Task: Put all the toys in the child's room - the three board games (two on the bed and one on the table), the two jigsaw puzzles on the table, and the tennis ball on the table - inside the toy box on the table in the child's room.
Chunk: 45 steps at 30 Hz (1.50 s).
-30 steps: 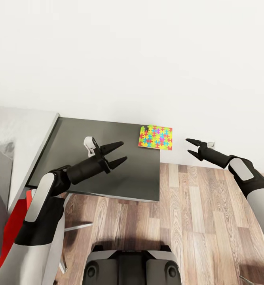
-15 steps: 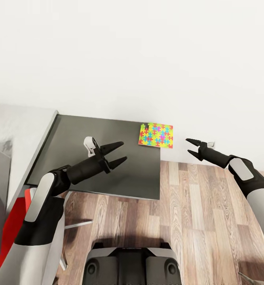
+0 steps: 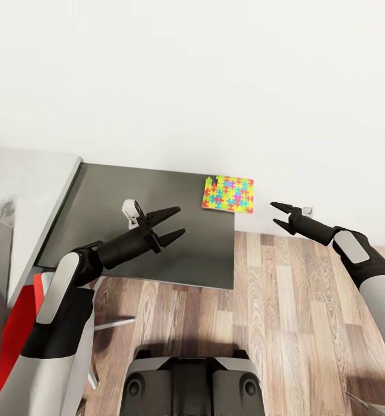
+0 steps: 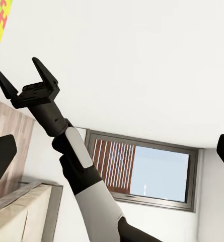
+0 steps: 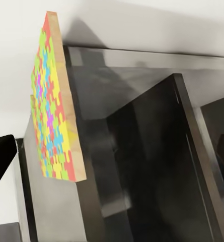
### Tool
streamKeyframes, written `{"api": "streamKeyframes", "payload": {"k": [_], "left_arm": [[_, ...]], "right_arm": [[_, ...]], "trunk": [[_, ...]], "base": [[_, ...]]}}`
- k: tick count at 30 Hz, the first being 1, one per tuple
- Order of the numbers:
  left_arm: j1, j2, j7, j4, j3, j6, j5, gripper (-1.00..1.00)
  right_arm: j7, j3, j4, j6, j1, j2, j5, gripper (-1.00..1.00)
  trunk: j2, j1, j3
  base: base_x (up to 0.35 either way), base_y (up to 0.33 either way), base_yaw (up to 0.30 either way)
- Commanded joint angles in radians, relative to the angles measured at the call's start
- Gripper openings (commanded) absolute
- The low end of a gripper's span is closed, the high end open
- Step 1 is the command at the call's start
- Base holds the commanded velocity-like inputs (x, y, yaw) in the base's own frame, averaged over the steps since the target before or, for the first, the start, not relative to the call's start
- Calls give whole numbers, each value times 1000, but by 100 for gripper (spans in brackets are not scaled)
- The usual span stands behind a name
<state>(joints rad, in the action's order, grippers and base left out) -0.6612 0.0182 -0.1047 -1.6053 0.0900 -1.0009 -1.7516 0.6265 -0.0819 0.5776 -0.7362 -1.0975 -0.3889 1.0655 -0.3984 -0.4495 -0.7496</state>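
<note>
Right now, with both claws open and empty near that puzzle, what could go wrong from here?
The jigsaw puzzle lies at the far right corner of the dark cabinet top, its edge seemingly past the rim, so a nudge from the right claw might tip it onto the wood floor.

It is thin and flat, so either claw could slide over it rather than grip.

The left claw hovers low over the top and might strike it when reaching across.
</note>
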Motion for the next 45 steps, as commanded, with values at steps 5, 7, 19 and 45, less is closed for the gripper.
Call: {"api": "streamKeyframes", "payload": {"k": [5, 7, 19, 45], "left_arm": [[0, 0, -11, -1, 1, -1, -11, 100], [0, 1, -11, -1, 1, -1, -11, 100], [0, 0, -11, -1, 1, -1, -11, 100], [0, 0, -21, -1, 1, -1, -11, 100]], "right_arm": [[3, -5, 0, 0, 0, 0, 4, 100], [3, -5, 1, 1, 0, 0, 4, 100], [4, -5, 5, 2, 1, 3, 3, 100], [4, -6, 11, 4, 1, 2, 3, 100]], "trunk": [[-2, -1, -7], [-2, -1, -8], [-2, -1, -11], [-2, -1, -12]], "base": [[0, 0, 0], [0, 0, 0], [0, 0, 15], [0, 0, 101]]}}
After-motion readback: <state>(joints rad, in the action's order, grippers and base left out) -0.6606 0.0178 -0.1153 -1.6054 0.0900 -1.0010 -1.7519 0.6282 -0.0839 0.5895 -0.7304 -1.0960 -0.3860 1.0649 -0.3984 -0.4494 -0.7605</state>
